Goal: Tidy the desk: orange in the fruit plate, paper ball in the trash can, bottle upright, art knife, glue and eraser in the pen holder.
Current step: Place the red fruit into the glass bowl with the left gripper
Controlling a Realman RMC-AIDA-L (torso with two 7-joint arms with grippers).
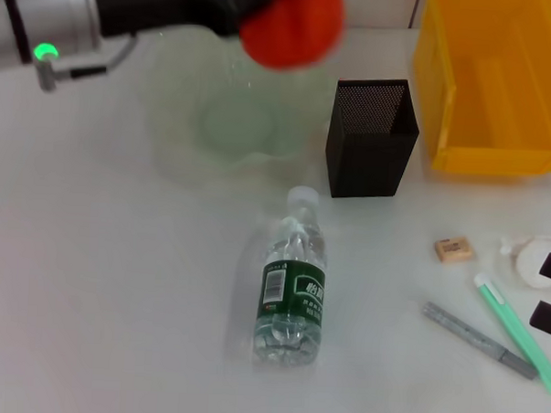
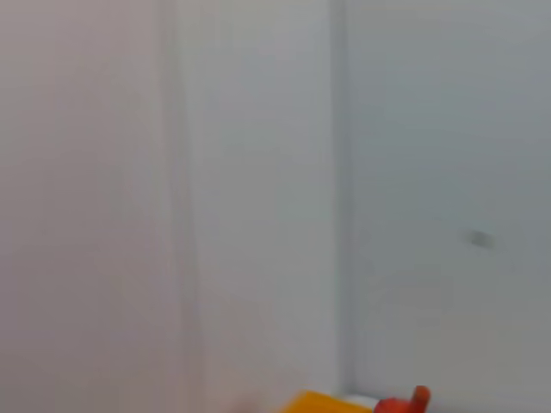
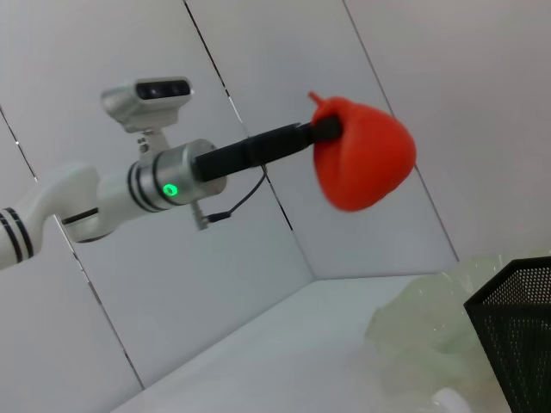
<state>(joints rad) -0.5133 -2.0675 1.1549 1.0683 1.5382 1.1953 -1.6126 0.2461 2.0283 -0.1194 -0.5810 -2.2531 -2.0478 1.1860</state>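
down front the bottle (image 1: 292, 294) lies on its side; above the pale fruit plate (image 1: 233, 127) the left gripper (image 1: 266, 9) grips the red bell pepper. right gripper (image 1: 548, 292) at the edge, fingers parted.

On the white table (image 1: 89, 281) there is one red bell pepper, one pale green fruit plate (image 1: 233, 127), one black mesh pen holder (image 1: 372, 138) and one yellow bin (image 1: 496, 83). There is also one bottle (image 1: 293, 285), one eraser (image 1: 454, 249), one glue stick (image 1: 480, 340), one green art knife (image 1: 519, 334) and one paper ball (image 1: 529, 259).
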